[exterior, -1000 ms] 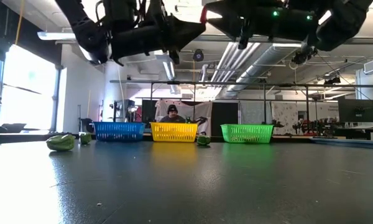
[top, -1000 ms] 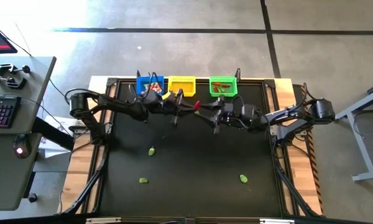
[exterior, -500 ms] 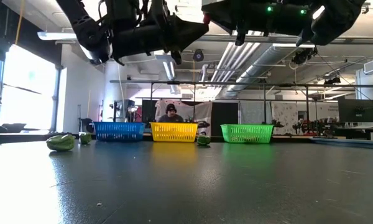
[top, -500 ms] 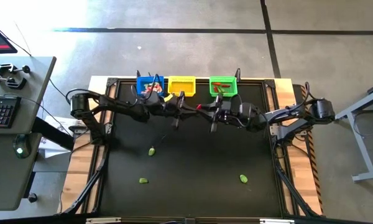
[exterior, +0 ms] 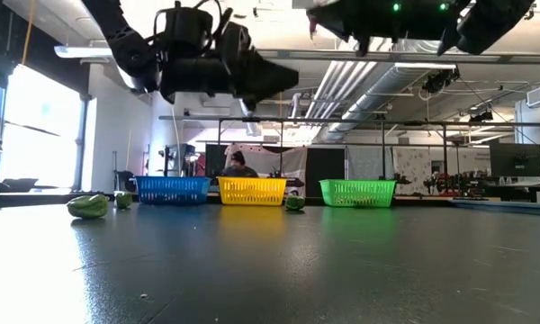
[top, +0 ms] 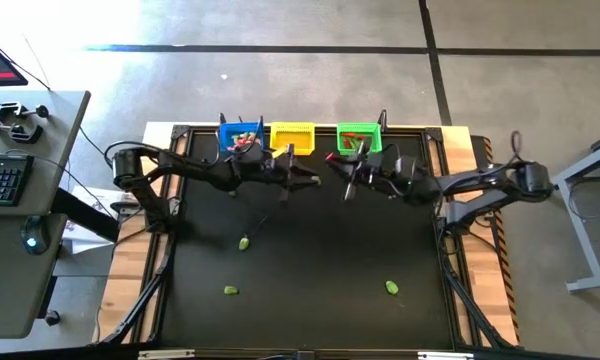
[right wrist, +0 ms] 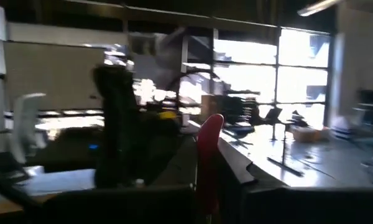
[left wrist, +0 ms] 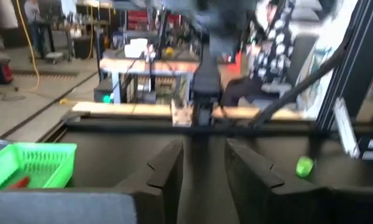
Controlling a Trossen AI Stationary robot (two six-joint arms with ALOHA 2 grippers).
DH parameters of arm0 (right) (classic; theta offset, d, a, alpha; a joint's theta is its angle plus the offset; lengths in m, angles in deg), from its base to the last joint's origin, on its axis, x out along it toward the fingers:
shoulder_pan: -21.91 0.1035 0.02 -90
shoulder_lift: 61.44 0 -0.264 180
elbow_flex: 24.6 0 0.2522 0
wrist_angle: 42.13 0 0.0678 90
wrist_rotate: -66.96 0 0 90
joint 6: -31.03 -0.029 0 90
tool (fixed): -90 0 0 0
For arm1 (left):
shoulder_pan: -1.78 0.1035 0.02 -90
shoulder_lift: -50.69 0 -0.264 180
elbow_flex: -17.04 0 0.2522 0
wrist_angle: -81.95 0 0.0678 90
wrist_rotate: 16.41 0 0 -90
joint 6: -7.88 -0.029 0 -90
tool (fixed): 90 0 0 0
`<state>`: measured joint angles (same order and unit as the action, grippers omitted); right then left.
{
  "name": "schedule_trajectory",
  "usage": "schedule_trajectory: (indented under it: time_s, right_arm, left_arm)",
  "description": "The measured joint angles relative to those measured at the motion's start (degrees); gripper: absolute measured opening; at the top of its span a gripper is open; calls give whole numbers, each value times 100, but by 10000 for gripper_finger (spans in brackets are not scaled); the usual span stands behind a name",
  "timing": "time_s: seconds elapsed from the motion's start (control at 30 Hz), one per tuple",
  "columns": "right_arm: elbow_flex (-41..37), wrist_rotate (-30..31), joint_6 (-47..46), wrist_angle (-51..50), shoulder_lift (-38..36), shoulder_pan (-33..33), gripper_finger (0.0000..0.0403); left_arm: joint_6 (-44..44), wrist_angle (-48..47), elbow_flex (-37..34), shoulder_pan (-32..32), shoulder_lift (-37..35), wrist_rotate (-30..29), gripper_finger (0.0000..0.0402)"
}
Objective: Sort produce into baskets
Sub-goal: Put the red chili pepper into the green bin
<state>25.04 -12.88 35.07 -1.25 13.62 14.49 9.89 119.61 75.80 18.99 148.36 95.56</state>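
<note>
The blue basket (top: 242,137), yellow basket (top: 292,135) and green basket (top: 359,137) stand in a row at the table's far edge, the blue and green ones with produce inside. High above the table, just in front of the green basket, my right gripper (top: 333,160) is shut on a red piece of produce (right wrist: 209,143). My left gripper (top: 308,181) hangs open in front of the yellow basket, and nothing is between its fingers (left wrist: 168,171). Five green pieces (top: 244,242), (top: 230,291), (top: 391,287) lie on the black mat. My right gripper pinches the long red piece between its two fingers at one end (right wrist: 205,186); the other, rounded end (right wrist: 212,121) sticks out past the fingertips. The fingers come roughly level from the table's right side. The piece is lifted clear, high above the mat.
Both arms meet in front of the baskets, their grippers a short way apart. The mat's middle and near half hold only the green pieces (exterior: 88,206), (exterior: 294,202). A person sits in the room beyond the yellow basket (exterior: 252,190).
My right gripper has shut on the red piece, and my left gripper has opened and let go of it. The right gripper has then carried the piece toward the table's far edge and the green basket, away from the left gripper.
</note>
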Motion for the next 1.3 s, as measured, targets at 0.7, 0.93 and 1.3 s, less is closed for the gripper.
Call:
schedule_trajectory:
  time_s: [0.7, 0.93, 1.3]
  right_arm:
    - [61, -451, -1089, -3572, 972, -3747, 5]
    - [529, -642, -1069, -3572, 2021, -3833, 4]
    - [1145, -452, -1050, -4263, 2466, -3831, 77]
  left_arm:
    - [-1525, -4137, 0, -714, -1707, -447, 122]
    - [-1666, -4605, -2, -823, -1803, -578, 122]
    - [-1714, -5841, -2, -924, -1977, -578, 122]
